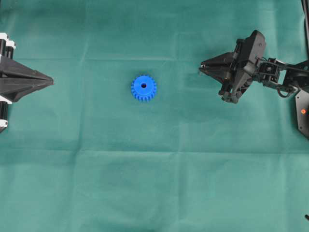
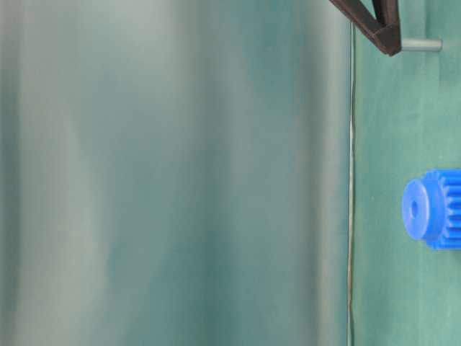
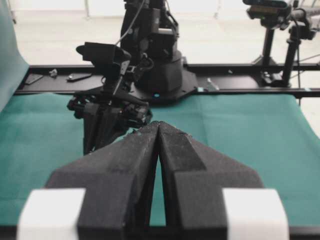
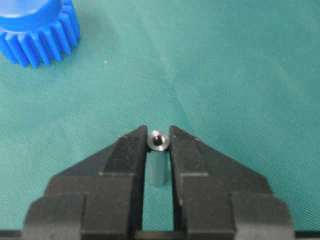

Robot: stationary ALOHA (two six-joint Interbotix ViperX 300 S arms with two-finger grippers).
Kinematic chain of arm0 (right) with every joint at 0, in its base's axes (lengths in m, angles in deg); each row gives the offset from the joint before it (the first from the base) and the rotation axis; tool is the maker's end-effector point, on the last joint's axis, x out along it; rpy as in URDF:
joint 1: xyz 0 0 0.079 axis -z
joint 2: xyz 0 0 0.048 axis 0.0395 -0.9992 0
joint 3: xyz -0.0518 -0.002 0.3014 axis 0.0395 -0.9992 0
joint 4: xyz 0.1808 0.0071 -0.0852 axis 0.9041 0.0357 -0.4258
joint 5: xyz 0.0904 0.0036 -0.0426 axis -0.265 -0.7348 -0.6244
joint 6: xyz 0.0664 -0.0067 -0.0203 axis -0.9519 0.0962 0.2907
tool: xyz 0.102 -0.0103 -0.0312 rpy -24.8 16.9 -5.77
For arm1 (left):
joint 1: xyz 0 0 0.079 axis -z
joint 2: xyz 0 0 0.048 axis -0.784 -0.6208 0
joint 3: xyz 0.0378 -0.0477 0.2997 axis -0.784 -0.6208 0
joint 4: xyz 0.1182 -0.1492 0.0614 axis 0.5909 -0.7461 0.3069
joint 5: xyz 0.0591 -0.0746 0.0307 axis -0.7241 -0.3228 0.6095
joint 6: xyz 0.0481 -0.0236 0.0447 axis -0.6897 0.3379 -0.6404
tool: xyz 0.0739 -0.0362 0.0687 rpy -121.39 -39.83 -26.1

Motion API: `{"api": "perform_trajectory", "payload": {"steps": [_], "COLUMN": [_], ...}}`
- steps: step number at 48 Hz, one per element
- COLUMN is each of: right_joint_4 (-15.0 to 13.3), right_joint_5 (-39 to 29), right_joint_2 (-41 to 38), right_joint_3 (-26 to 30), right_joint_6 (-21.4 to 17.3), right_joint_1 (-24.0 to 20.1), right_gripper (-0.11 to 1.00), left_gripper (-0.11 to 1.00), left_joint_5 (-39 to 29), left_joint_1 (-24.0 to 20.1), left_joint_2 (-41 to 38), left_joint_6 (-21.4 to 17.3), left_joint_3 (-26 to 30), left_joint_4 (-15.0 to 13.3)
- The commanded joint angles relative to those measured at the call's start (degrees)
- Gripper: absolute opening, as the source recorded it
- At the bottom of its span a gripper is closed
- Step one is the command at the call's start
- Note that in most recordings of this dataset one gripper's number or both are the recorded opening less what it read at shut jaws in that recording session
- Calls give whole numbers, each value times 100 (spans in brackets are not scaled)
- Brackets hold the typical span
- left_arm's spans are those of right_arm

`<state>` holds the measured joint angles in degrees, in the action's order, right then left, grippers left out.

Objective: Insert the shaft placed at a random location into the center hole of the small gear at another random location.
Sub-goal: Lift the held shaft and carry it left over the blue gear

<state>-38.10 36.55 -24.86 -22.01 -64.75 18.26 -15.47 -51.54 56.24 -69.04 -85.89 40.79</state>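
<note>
1. Between the tips of my right claw (image 4: 159, 134) sits the shaft (image 4: 158, 160), a short grey pin with a dark recess in its near end; the right wrist view shows the two fingers closed against its sides, so I judge it gripped, not merely straddled.
2. Table-level view: the shaft (image 2: 421, 45) projects past the claw tip and down to the green cloth, so it appears still to stand on the counter (image 1: 154, 183).
3. Overhead view: the small gear (image 1: 144, 88) lies flat near the middle of the counter, hub up, with the center hole (image 1: 143, 85) showing dark. The right claw (image 1: 202, 67) is well apart from it, off to the right of that view.
4. My left claw (image 3: 158, 125) is parked at the left edge, its fingers pressed together on nothing, far from the gear.
5. Step in hand, as I judge it: gripping the shaft where it stands, before lifting it. The pin stands upright, across the claw's axis, so I need not tilt the wrist to make it vertical before lowering.
6. I should centre the pin over the hole using the wrist view, where the gear (image 4: 37, 30) already shows at the top left.
7. Risk: the hole is about pin-wide and the gear is loose on cloth; an off-centre touch could push the gear aside. I would descend slowly and keep the grip firm.
</note>
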Motion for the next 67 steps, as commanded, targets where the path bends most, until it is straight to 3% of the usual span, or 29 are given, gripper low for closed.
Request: {"api": "perform_trajectory", "payload": {"steps": [1,18,36,43,67], "right_joint_4": [18,9,9,0,9], "right_joint_5": [53,-141,-1670,-1978,-2013], "right_joint_2": [53,185,1591,1811,1731], "right_joint_3": [70,176,510,571,642], "right_joint_6": [-18,-70,-35,-35,-53], "right_joint_1": [26,0,-105,-105,-114], "right_gripper": [13,13,13,13,13], "left_gripper": [0,0,0,0,0], "left_joint_5": [26,-9,-62,-105,-105], "left_joint_1": [9,9,9,9,18], "left_joint_2": [-44,-9,-18,-18,-18], "left_joint_6": [-9,0,0,0,0], "left_joint_3": [149,149,149,149,149], "left_joint_4": [18,18,18,18,18]}}
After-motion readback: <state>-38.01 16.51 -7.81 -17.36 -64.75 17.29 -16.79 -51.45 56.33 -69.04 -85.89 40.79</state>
